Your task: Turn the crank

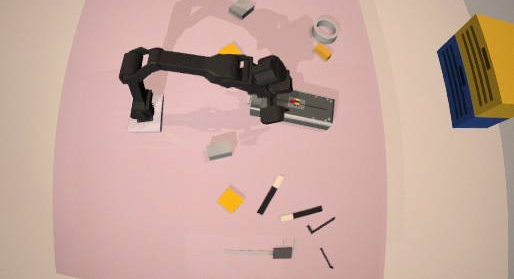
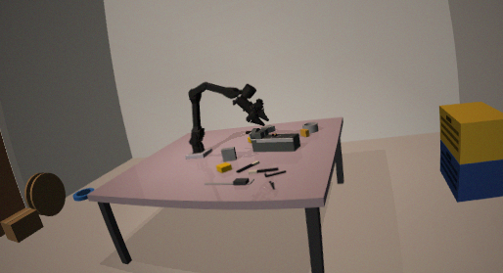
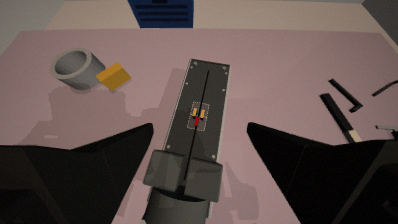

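The machine (image 1: 315, 111) (image 2: 276, 145) (image 3: 216, 82) is a long dark grey box with a slotted top and blocky grey housing at its near end in the wrist view. Its red pointer (image 1: 292, 101) (image 3: 197, 121) sits in a small outlined window. Two brass marks (image 3: 194, 112) (image 3: 202, 114) flank the slot there. The pointer's visible red part lies slightly to the crank-end side of the marks, close to them. My gripper (image 2: 266, 122) (image 3: 201, 127) is open and empty, above the machine and touching nothing. The crank handle is out of the wrist view and mostly hidden by the arm in the top view.
A grey ring (image 1: 325, 30) (image 3: 77, 68) and an orange block (image 1: 323, 52) (image 3: 114, 76) lie beyond the machine. A grey block (image 1: 219, 150) (image 2: 228, 154), a yellow block (image 1: 230, 200), two black-and-cream sticks, hex keys and a caliper (image 1: 282, 252) lie on the other side.
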Controlling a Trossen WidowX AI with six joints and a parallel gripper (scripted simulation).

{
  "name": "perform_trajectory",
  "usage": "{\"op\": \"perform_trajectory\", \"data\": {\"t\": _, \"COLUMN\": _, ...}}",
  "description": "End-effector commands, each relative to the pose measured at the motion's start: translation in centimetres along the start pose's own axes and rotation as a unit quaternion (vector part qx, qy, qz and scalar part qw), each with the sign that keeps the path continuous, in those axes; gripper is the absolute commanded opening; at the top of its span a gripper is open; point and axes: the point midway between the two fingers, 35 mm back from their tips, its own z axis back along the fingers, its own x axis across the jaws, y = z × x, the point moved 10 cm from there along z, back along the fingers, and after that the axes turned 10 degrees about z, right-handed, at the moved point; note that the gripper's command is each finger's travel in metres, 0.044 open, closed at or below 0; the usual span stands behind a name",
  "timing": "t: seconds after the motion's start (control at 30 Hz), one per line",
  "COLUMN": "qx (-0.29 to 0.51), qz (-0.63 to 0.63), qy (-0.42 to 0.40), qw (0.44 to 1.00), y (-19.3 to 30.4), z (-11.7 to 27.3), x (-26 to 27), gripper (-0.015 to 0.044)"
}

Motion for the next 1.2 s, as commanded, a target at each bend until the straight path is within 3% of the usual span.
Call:
{"op": "perform_trajectory", "data": {"t": 0.0, "qx": 0.005, "qz": 0.001, "qy": -0.003, "qw": 1.000, "y": 0.9, "z": -1.1, "x": 0.1, "gripper": 0.0440}}
{"op": "perform_trajectory", "data": {"t": 0.6, "qx": 0.005, "qz": 0.001, "qy": -0.003, "qw": 1.000, "y": 0.9, "z": -1.1, "x": 0.0, "gripper": 0.0440}}
{"op": "perform_trajectory", "data": {"t": 0.9, "qx": 0.003, "qz": 0.000, "qy": -0.001, "qw": 1.000, "y": -2.4, "z": 2.8, "x": -0.3, "gripper": 0.0440}}
{"op": "perform_trajectory", "data": {"t": 1.17, "qx": 0.007, "qz": -0.019, "qy": 0.026, "qw": 0.999, "y": -0.8, "z": 4.8, "x": 3.5, "gripper": 0.0440}}
